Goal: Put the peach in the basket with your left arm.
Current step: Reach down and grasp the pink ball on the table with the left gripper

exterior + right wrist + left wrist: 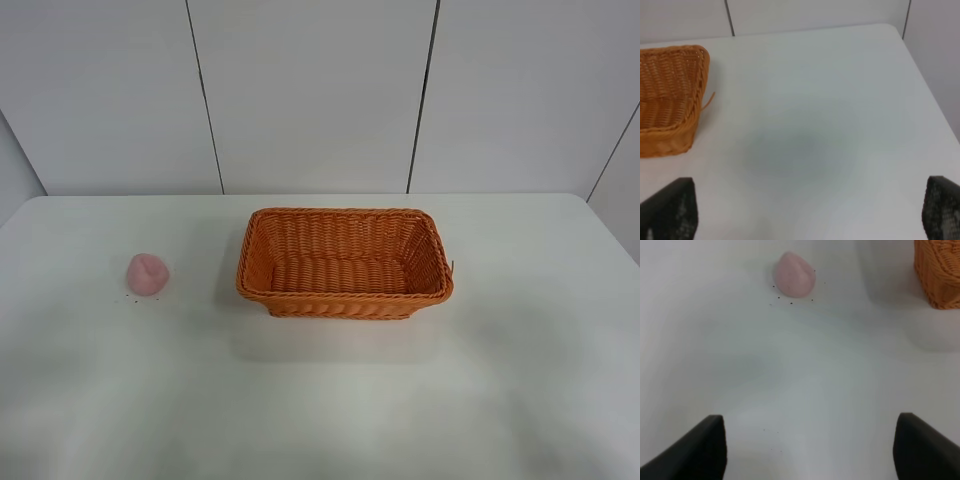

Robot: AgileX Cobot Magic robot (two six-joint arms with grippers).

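Note:
The soft-pink peach (147,273) lies on the white table at the left, apart from the orange wicker basket (345,297) in the middle. Neither arm shows in the exterior high view. In the left wrist view the peach (795,274) lies well ahead of my left gripper (810,450), whose two dark fingers stand wide apart and empty over bare table. A corner of the basket (940,275) shows there too. My right gripper (810,215) is open and empty over the table, with the basket's end (670,95) ahead to one side.
The white table (320,400) ends at a pale panelled wall (320,90) behind. Small dark specks lie around the peach. The table's far right edge (920,70) shows in the right wrist view.

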